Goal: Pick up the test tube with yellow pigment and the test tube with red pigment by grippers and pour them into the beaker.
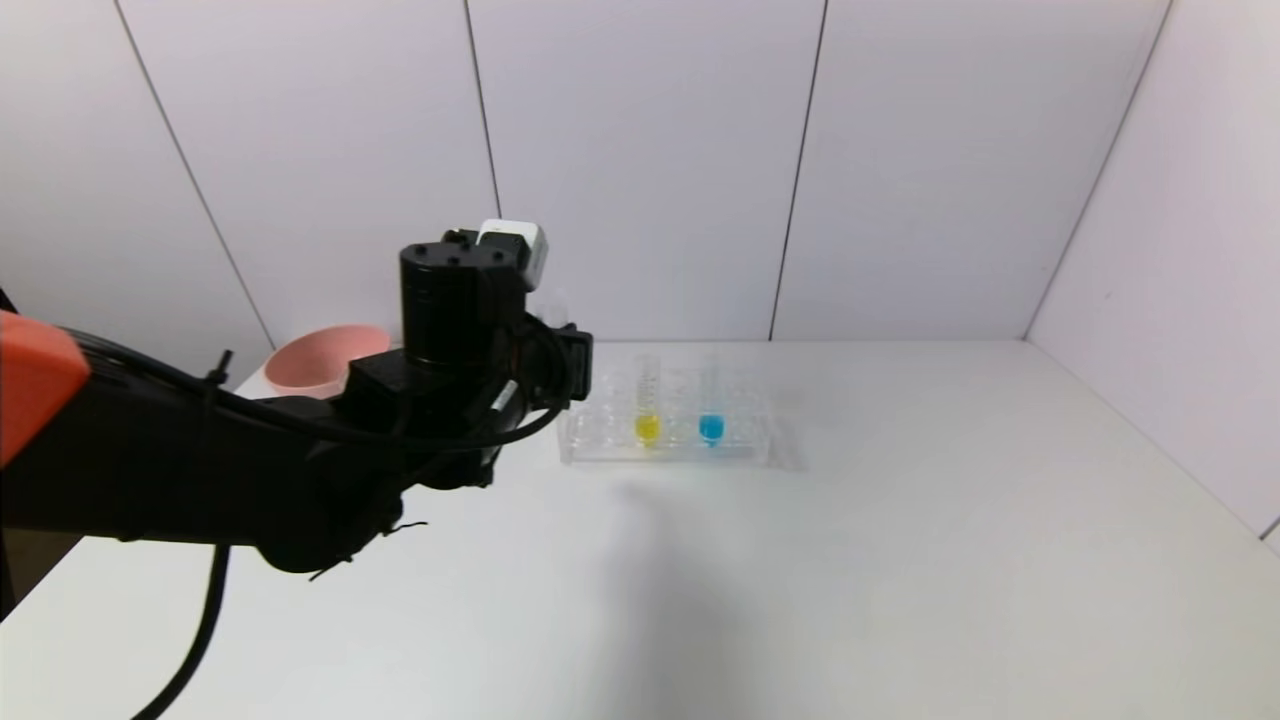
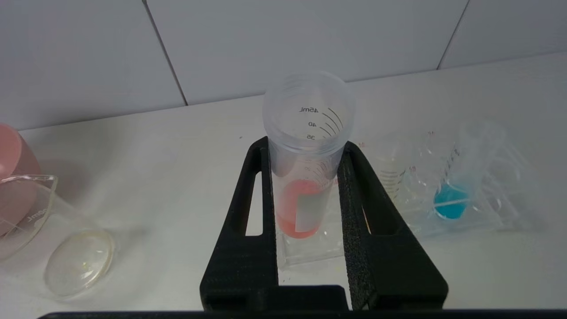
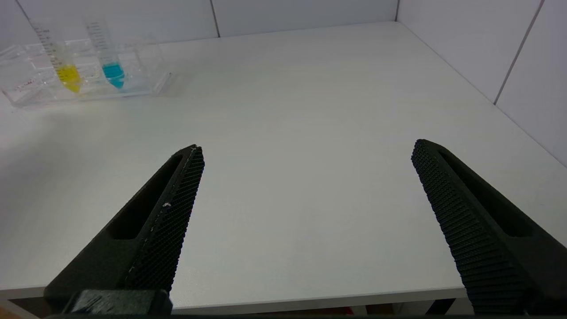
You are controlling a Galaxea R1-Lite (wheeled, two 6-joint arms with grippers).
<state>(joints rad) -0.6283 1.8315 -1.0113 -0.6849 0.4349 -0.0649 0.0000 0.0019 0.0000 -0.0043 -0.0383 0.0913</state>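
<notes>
Head view: the left gripper (image 1: 560, 365) hangs over the table (image 1: 900, 560), at 9 o'clock from the clear rack (image 1: 670, 440) holding the yellow tube (image 1: 647, 410) and the blue tube (image 1: 711, 412). Left wrist view: the left gripper (image 2: 305, 186) is clamped on the red tube (image 2: 305, 177); the beaker (image 2: 40, 221) stands upright beside the pink bowl (image 2: 13, 155). Right wrist view: the right gripper (image 3: 305, 186) is spread wide above bare table, well apart from the rack.

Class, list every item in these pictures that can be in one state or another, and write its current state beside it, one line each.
left gripper: shut on the red tube, beside the rack.
test tube with red pigment: upright, uncapped, held.
test tube with yellow pigment: upright in the rack.
blue tube: upright in the rack.
rack: flat on the table.
beaker: empty.
pink bowl: upright.
right gripper: open, holding nothing.
</notes>
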